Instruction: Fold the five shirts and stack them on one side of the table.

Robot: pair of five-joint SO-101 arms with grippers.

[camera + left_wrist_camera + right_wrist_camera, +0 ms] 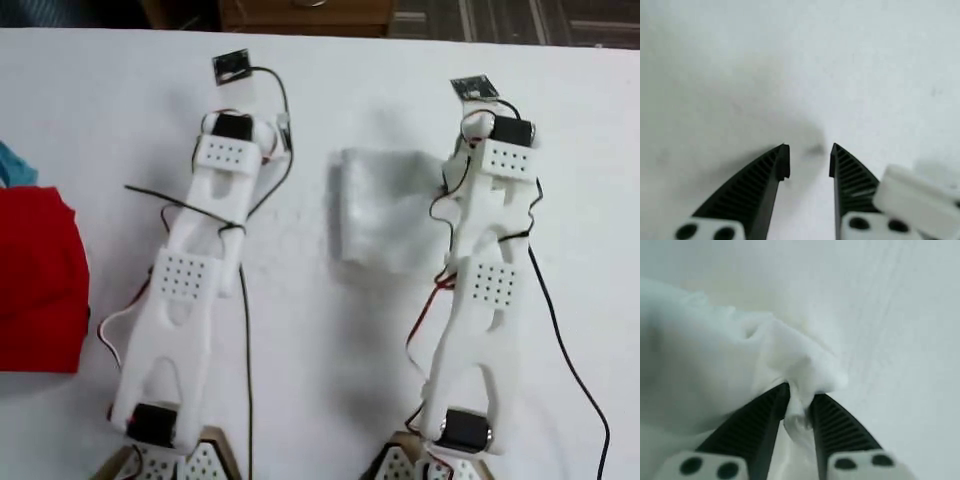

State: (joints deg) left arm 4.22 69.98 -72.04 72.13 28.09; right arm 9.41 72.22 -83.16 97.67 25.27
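Two white robot arms stretch side by side across a white table (100, 100), seen from above. The right gripper (799, 402) is clamped on a fold at the edge of a white shirt (385, 210), the cloth pinched between its black ribbed fingers (760, 420) and bunching up just past the tips. The shirt lies as a rumpled, roughly rectangular bundle between the two arms, close against the right arm (485, 280) and apart from the left arm (185, 280).

The left gripper (807, 160) hangs over bare tabletop with its jaws parted and nothing between them; a soft shadow falls on the surface beneath.

A red shirt (35, 280) rests at the table's edge on the left arm's outer side, well apart from the white one. A scrap of blue cloth (10, 165) shows just beyond it, at the same edge. Black and red cables (245, 330) trail along both arms and over the table.
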